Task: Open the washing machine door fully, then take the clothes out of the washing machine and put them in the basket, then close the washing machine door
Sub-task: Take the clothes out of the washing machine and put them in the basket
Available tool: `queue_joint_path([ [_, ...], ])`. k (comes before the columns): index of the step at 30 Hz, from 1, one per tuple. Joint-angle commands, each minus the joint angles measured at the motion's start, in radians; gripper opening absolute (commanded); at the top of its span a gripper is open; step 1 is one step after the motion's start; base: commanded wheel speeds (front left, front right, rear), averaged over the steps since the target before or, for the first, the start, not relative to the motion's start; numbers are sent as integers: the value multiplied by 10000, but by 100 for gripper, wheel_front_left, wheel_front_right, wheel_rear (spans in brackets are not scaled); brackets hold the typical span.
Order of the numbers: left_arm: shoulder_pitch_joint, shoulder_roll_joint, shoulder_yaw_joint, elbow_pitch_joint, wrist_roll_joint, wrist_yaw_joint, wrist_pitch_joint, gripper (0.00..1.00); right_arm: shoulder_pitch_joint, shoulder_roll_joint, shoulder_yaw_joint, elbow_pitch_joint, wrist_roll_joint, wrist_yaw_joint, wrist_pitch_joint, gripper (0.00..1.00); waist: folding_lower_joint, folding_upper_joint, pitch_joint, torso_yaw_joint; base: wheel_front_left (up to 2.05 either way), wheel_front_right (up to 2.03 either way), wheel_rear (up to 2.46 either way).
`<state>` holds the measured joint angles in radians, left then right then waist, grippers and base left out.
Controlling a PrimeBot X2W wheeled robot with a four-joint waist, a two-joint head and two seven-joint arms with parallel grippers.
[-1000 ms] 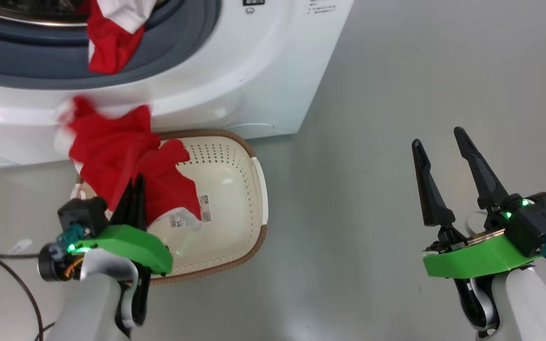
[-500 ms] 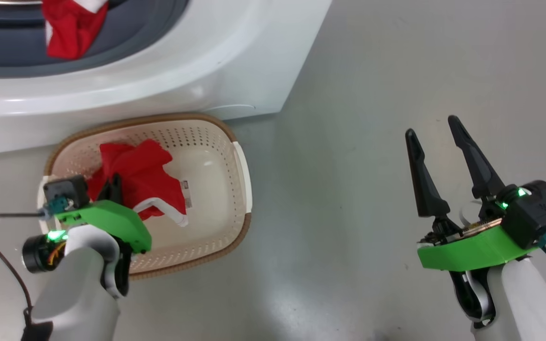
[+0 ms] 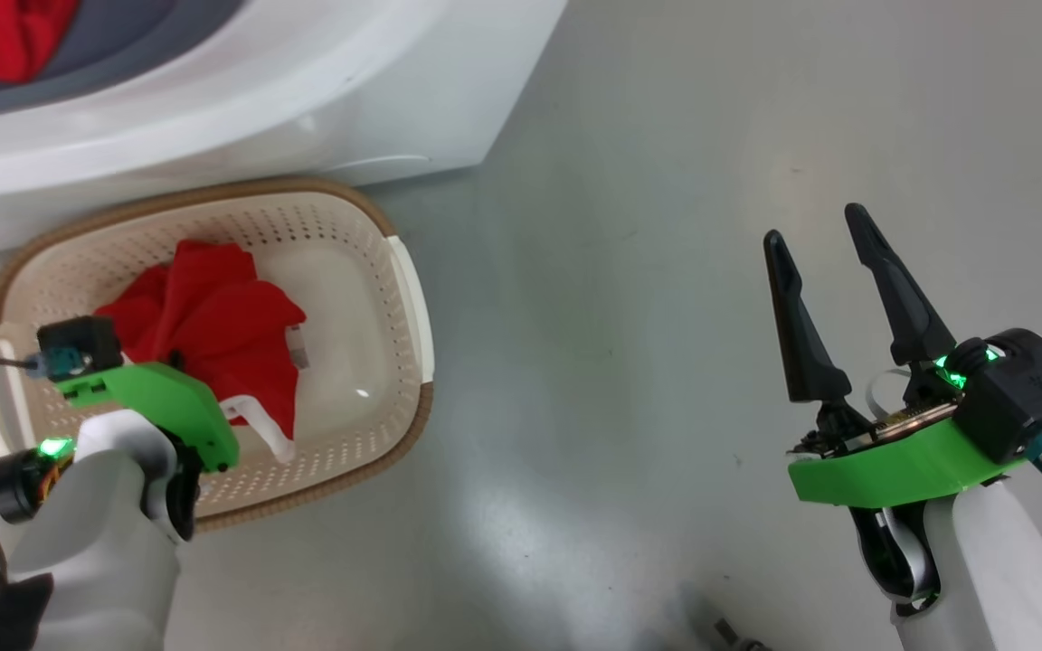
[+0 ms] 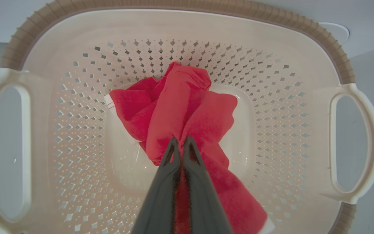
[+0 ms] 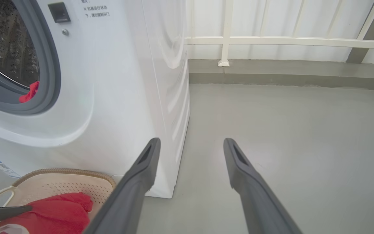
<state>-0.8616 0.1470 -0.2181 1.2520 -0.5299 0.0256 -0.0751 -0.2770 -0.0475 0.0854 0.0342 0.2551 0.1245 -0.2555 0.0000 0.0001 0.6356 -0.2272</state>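
I had the left gripper pinched tight on a fold of the red garment, down inside the basket. The cloth was bunched over the middle of the basket's bottom and looked to be resting there, with a white-edged tail running back under my fingers toward the near wall. From the head view all of it sat within the brown rim, nothing draped over the edge.

So the step was the drop, and I reckoned the way to do it well was simple. I wanted to spread the jaws wide while low in the basket, give the fabric a beat to slide off the fingers, then lift straight up. Soft cloth like that could cling to a fingertip and ride back out, so I meant to watch the wrist view for any red rising with me. Dragging sideways risked nudging the light basket, which stood just beside the washing machine.

The right gripper hung wide and empty over the bare floor, well apart from the basket, so it needed nothing from me.

One more red piece lay on the grey ring at the drum's mouth, so I judged the unloading wasn't finished. Once the left gripper was free, that was my next reach.
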Motion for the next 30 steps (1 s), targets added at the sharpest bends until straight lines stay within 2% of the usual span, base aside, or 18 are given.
queue_joint_path([
  [1,-46,421,223,-18,-89,44,22,75,-127,-27,265,-237,122,62,-63,100,0,-1,226,-196,0,0,0],
  [2,-89,454,234,33,-112,65,80,85,-156,-27,283,-237,145,62,-63,100,0,-1,287,-234,0,0,0],
  [5,-180,538,305,147,-224,111,233,100,-255,-27,328,-230,204,62,-63,100,0,-1,422,-325,0,0,0],
  [16,-273,548,292,301,-384,123,268,100,-389,-27,325,-105,318,62,-63,100,0,-1,355,-323,0,0,0],
  [30,-5,304,-5,259,-280,-362,-1156,100,-217,-27,156,36,240,62,-63,100,0,-1,-499,261,0,0,0],
])
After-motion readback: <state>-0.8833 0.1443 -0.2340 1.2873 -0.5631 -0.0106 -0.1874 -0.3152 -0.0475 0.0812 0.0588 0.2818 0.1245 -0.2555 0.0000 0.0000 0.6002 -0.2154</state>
